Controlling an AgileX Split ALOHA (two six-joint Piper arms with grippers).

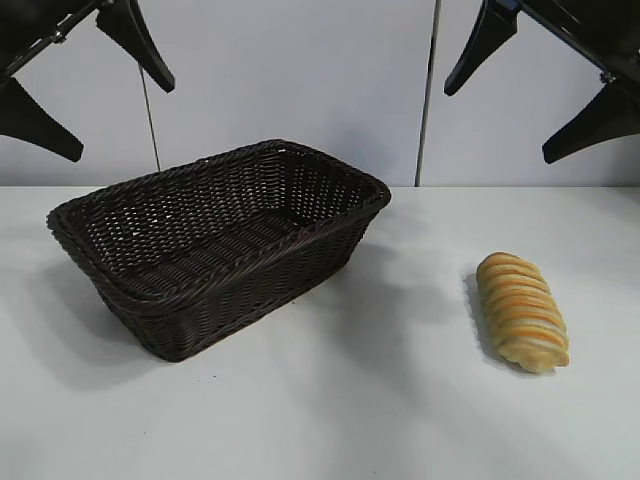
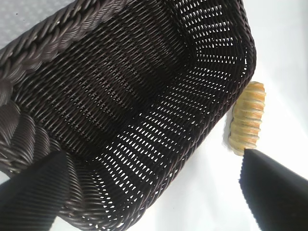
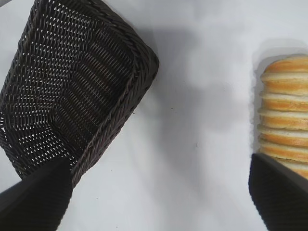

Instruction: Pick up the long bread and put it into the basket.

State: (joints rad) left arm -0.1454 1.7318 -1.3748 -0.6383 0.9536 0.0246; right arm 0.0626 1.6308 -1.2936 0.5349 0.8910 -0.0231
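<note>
Both grippers hang high above the white table (image 1: 350,420), fingers spread wide and holding nothing. In the exterior view the right gripper (image 1: 545,85) sits up near the top corner on the bread's side, while the left gripper (image 1: 90,85) is raised above the basket's side. Nothing of the task looks done yet.

Lying on the bare tabletop is the long bread (image 1: 523,311), an elongated golden-yellow loaf with orange-brown ridged segments and tapered ends. It rests well apart from the basket (image 1: 330,215), a large rectangular dark brown woven wicker one with sloping sides and a braided rim, whose inside appears empty in both wrist views. The right wrist view shows the loaf partly under that arm's own spread fingers (image 3: 276,192), so the right arm seems the better placed to take it.

What remains, as I judge it: descend over the loaf, close on it, lift, carry it across to the basket and release it inside.
</note>
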